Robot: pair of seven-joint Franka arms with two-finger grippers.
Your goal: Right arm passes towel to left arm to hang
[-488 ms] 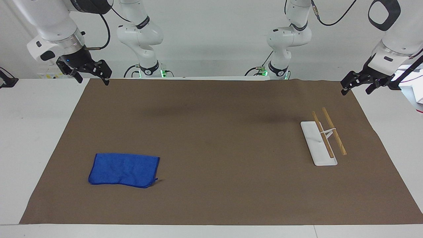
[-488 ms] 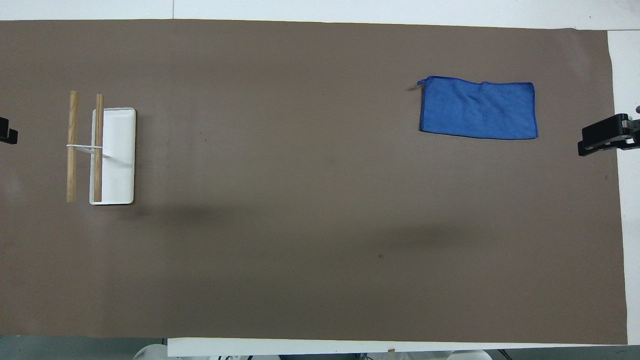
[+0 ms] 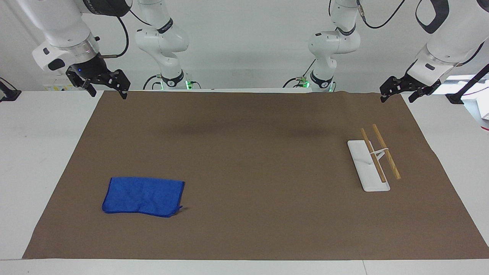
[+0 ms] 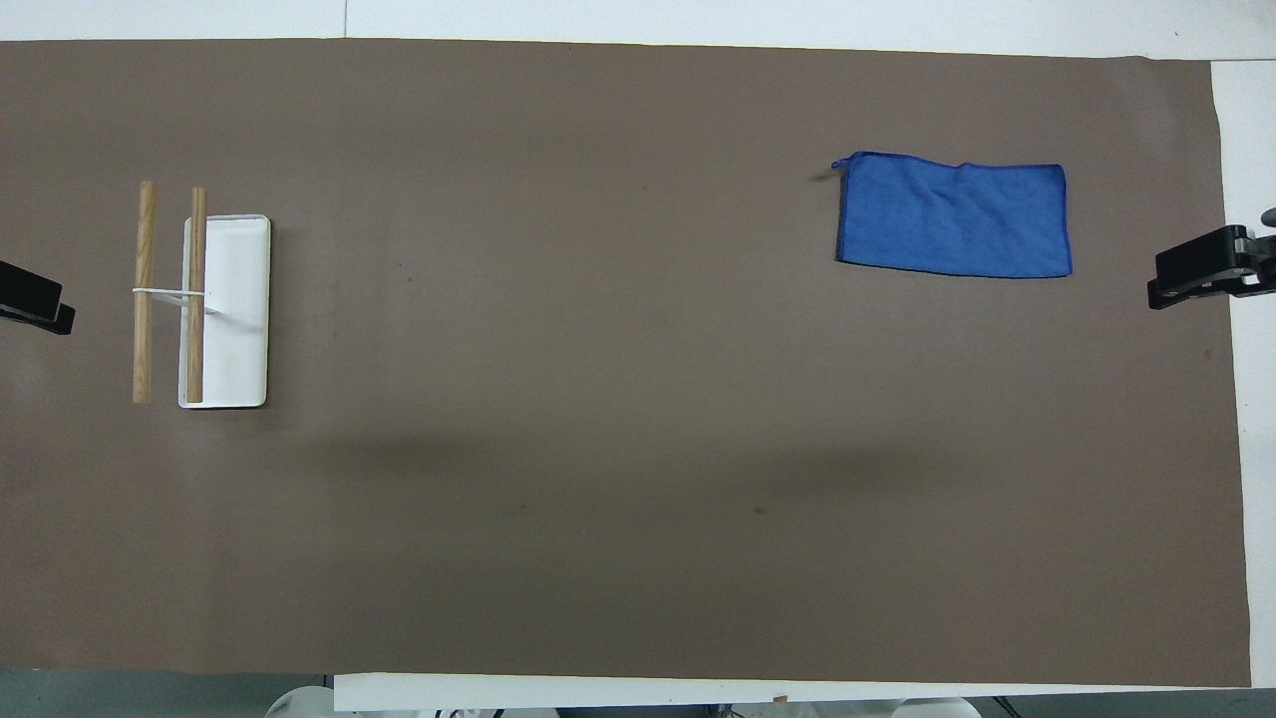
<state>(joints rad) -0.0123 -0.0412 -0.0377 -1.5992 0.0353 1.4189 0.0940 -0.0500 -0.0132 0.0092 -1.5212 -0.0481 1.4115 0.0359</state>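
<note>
The blue towel [image 3: 143,196] [image 4: 952,214] lies flat on the brown mat, toward the right arm's end of the table. Nothing touches it. My right gripper [image 3: 107,91] hangs open and empty above the mat's corner by the right arm's base, well apart from the towel. One of its fingers [image 4: 1196,274] pokes into the overhead view at the mat's edge. My left gripper [image 3: 397,98] hangs open and empty over the mat's corner by the left arm's base. One of its fingers [image 4: 35,304] shows at the edge of the overhead view.
A towel rack [image 3: 368,166] [image 4: 224,309], a white base with two wooden bars [image 3: 386,151], stands toward the left arm's end. The brown mat [image 3: 248,160] covers most of the white table.
The left gripper has moved in over the mat's corner, toward the right arm's end. The right gripper has barely shifted. The towel and rack have not moved.
</note>
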